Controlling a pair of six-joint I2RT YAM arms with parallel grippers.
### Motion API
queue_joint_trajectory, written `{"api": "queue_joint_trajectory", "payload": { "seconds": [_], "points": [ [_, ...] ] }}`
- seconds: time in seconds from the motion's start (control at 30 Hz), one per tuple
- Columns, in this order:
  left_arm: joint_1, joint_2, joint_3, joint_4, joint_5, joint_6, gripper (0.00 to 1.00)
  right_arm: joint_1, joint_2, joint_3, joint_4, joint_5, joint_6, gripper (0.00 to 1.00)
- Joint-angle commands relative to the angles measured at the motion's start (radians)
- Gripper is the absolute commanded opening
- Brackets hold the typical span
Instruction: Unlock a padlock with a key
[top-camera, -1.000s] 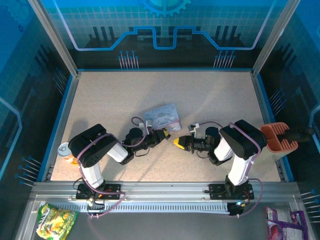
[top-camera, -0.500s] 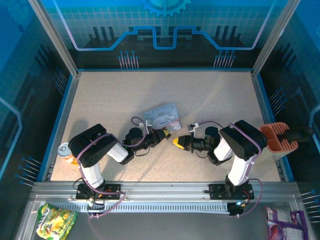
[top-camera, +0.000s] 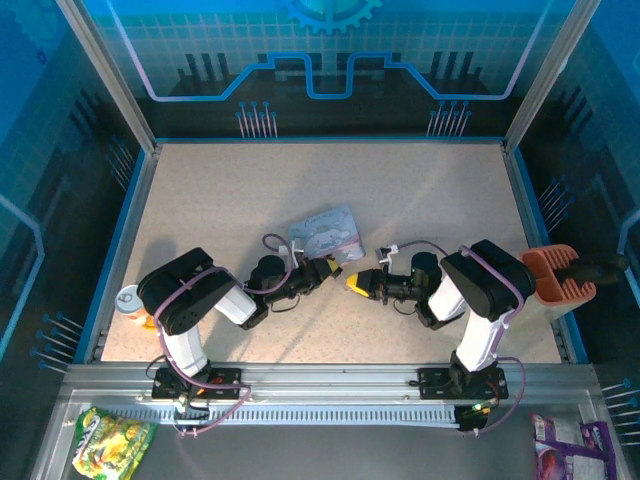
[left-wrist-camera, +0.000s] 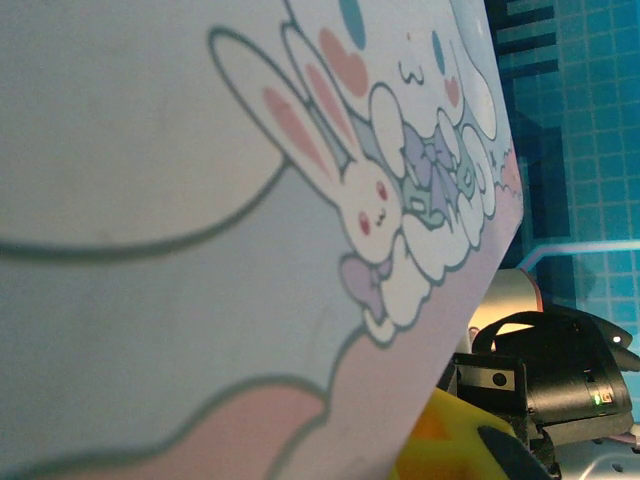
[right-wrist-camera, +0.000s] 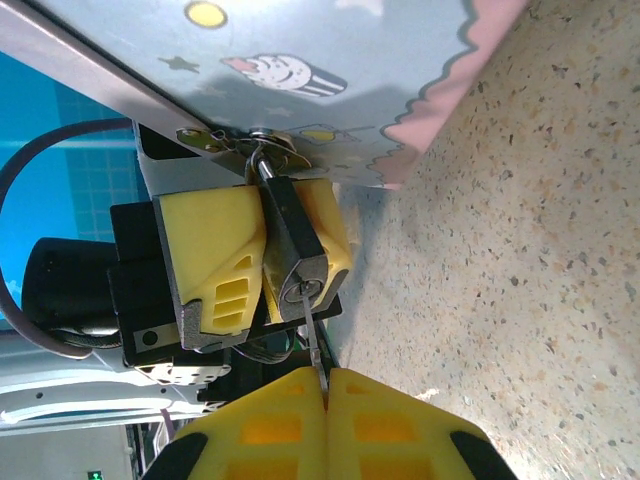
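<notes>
The padlock (right-wrist-camera: 290, 245), a dark body with a silvery shackle, hangs from the hasp of the pale blue-grey cartoon tin (right-wrist-camera: 330, 60). My left gripper (top-camera: 326, 268) is shut on the padlock's body, with its yellow fingers (right-wrist-camera: 215, 250) on either side. The thin grey key (right-wrist-camera: 316, 345) sticks out of my right gripper (right-wrist-camera: 326, 385), which is shut on it. The key's tip is in the keyhole at the padlock's lower end. From above, both grippers meet just below the tin (top-camera: 325, 232). The tin's lid (left-wrist-camera: 200, 250) lies close against the left wrist camera.
An orange-brown holder (top-camera: 558, 275) stands at the table's right edge and a small can (top-camera: 130, 299) at the left edge. Snack bags (top-camera: 108, 440) lie below the rail near the arm bases. The speckled tabletop (top-camera: 420, 190) stretches open behind the tin.
</notes>
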Motion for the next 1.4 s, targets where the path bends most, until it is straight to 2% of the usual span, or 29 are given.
{"api": "queue_joint_trajectory", "payload": {
  "seconds": [0.0, 0.47, 0.9, 1.07, 1.37],
  "points": [
    [-0.017, -0.019, 0.004, 0.051, 0.06, -0.017, 0.07, -0.017, -0.027, 0.033, 0.038, -0.001, 0.005, 0.0],
    [-0.047, -0.064, 0.024, -0.037, 0.067, 0.007, 0.06, -0.015, -0.023, 0.096, 0.038, 0.006, 0.027, 0.0],
    [-0.058, -0.083, 0.033, -0.073, 0.084, 0.023, 0.05, -0.078, 0.02, 0.095, 0.038, 0.002, 0.01, 0.0],
    [-0.07, -0.091, 0.048, -0.08, 0.07, 0.025, 0.05, -0.055, 0.005, 0.099, 0.039, 0.01, 0.019, 0.0],
    [-0.081, -0.107, 0.057, -0.047, -0.032, 0.019, 0.04, 0.027, -0.01, 0.064, 0.038, 0.08, 0.018, 0.0]
  ]
}}
